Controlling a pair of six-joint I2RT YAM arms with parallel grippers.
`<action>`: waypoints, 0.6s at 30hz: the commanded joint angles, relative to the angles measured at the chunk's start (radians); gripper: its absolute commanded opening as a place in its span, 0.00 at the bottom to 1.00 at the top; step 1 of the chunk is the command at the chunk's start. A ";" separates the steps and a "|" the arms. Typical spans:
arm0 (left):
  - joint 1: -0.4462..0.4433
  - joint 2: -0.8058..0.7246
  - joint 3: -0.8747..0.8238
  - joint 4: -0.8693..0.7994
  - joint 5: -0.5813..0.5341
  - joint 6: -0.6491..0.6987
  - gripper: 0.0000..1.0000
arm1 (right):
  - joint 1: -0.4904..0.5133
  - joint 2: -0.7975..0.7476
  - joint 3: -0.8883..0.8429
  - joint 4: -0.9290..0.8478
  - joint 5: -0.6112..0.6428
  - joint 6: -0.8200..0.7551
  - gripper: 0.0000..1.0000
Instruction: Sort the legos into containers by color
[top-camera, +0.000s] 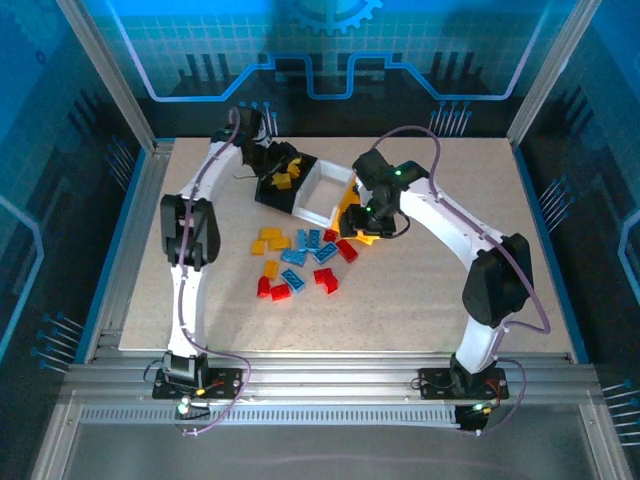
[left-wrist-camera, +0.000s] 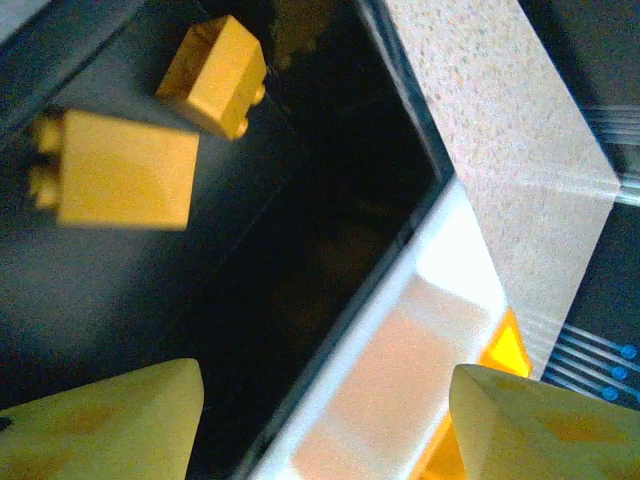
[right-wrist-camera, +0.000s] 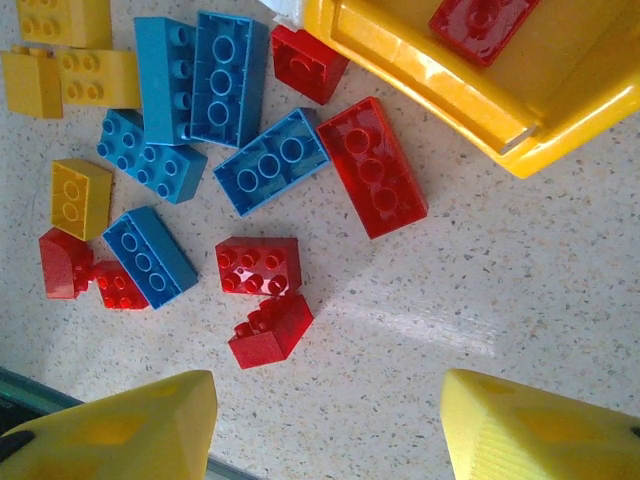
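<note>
The three joined bins stand at the back of the table: black (top-camera: 270, 190), white (top-camera: 322, 195) and yellow (top-camera: 366, 236). My left gripper (top-camera: 284, 166) hangs open over the black bin (left-wrist-camera: 250, 250), where two yellow bricks (left-wrist-camera: 120, 170) lie; its fingertips (left-wrist-camera: 100, 420) are left of the black and white bins' shared wall. My right gripper (right-wrist-camera: 330, 420) is open and empty near loose bricks beside the yellow bin (right-wrist-camera: 430, 85), which holds a red brick (right-wrist-camera: 482, 20). Loose red (right-wrist-camera: 260, 265), blue (right-wrist-camera: 270, 172) and yellow (right-wrist-camera: 80, 195) legos lie scattered in front of the bins.
The brick pile (top-camera: 300, 262) sits mid-table between the two arms. The white bin (left-wrist-camera: 440, 320) looks empty where I can see into it. The table's speckled surface (top-camera: 450, 260) stretches to the right, and a metal frame rail runs along the near edge.
</note>
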 joint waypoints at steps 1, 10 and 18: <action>-0.009 -0.198 -0.088 -0.150 -0.099 0.157 0.67 | 0.031 -0.035 -0.001 -0.016 0.010 0.014 0.62; -0.050 -0.484 -0.539 -0.334 -0.364 0.439 0.67 | 0.073 -0.060 -0.064 0.017 0.013 0.046 0.62; -0.065 -0.537 -0.747 -0.263 -0.347 0.519 0.66 | 0.107 -0.057 -0.096 0.024 0.031 0.055 0.62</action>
